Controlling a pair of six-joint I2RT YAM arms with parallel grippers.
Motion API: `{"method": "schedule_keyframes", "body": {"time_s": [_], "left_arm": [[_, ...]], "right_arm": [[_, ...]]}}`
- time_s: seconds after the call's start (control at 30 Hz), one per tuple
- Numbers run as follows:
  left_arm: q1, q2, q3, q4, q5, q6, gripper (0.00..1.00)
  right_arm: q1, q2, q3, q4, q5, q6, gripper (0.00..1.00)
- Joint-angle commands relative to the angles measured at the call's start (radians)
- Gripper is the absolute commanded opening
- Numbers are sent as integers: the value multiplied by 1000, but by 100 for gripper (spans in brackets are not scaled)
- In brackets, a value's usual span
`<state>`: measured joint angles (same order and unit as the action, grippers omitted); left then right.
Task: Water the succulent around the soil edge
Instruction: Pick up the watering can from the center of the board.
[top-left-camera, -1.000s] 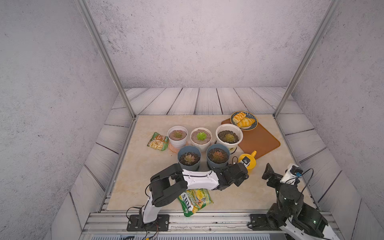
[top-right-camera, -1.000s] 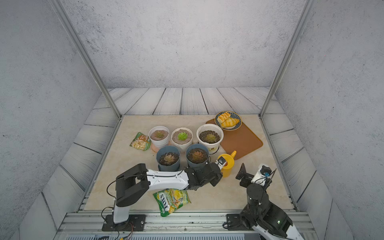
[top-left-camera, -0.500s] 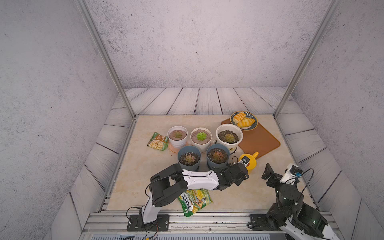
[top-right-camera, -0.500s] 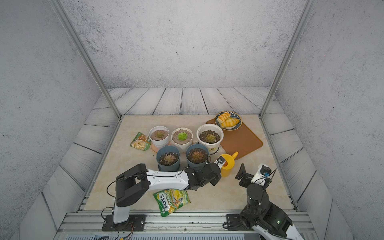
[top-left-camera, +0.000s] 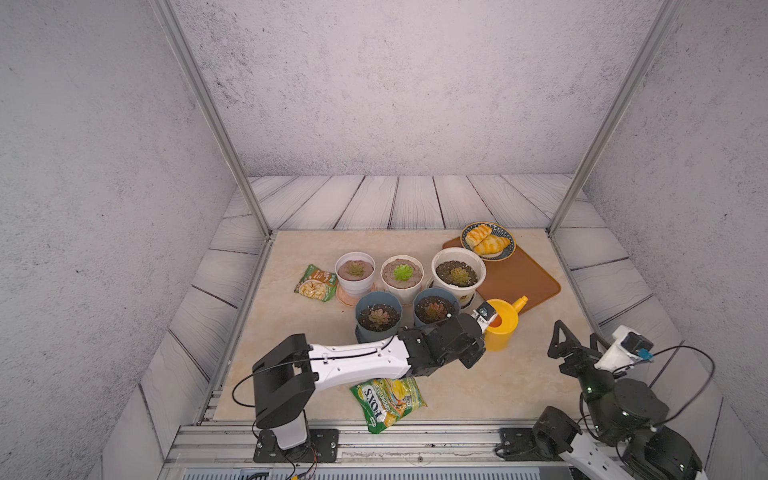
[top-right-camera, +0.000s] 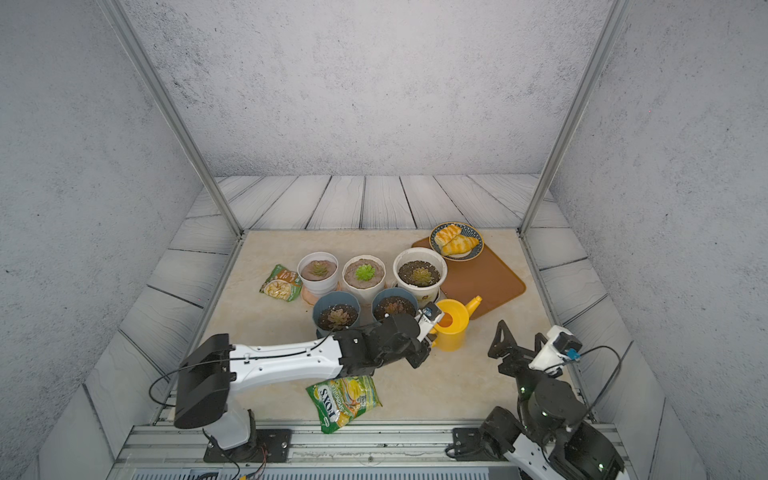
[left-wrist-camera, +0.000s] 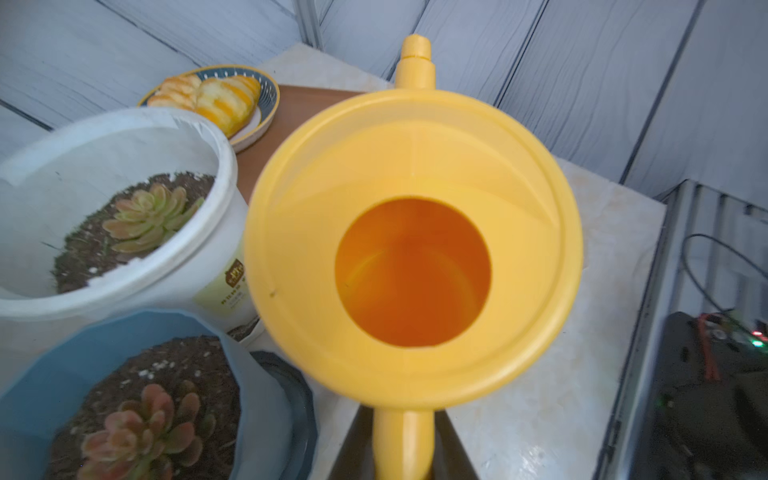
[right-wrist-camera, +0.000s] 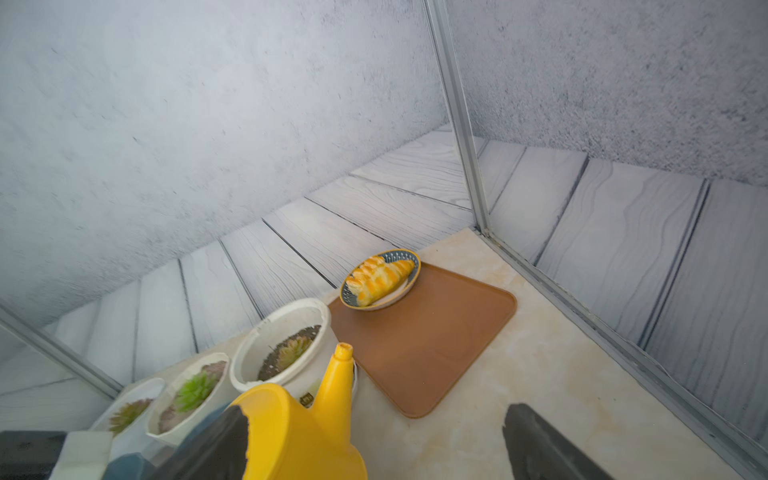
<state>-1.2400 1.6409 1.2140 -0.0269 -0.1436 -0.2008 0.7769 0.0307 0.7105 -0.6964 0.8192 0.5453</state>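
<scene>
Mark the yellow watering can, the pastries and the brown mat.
yellow watering can (top-left-camera: 498, 338): in a top view, on its side wall.
pastries (right-wrist-camera: 380, 279): right wrist view, on the striped crust.
brown mat (top-left-camera: 519, 282): in a top view, on its bare middle.

grey, rough-plastered walls (top-left-camera: 395, 83) close the cell at the back and both sides. pale wood-grain planks (top-left-camera: 415, 199) slope down from them, dark seams between, ringing a beige marbled table (top-left-camera: 519, 374). two slim metal posts (top-left-camera: 212, 116) rise slantwise from the table's far corners. a ribbed metal rail (top-left-camera: 415, 440) runs along its near edge. the light is soft and even, with only faint shadows.
</scene>
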Motion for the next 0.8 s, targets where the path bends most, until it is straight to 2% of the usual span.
{"method": "schedule_keyframes", "body": {"time_s": [0.0,0.23,0.43,0.57,0.77], "left_arm": [[36,-100,-29,-56,88,43,0],[99,-272,-117,-99,134,85,0],[137,-412,-158,-148,162,118,0],[155,-507,-179,-162,164,138,0],[172,-630,-213,-150,145,177,0]], "right_arm": [[1,108,92,-67,-96,-45,99],[1,430,293,2,-259,-179,99],[-4,688,452,73,-376,-231,99],[-36,802,519,110,-455,-222,99],[-162,907,553,166,-657,-172,99]]}}
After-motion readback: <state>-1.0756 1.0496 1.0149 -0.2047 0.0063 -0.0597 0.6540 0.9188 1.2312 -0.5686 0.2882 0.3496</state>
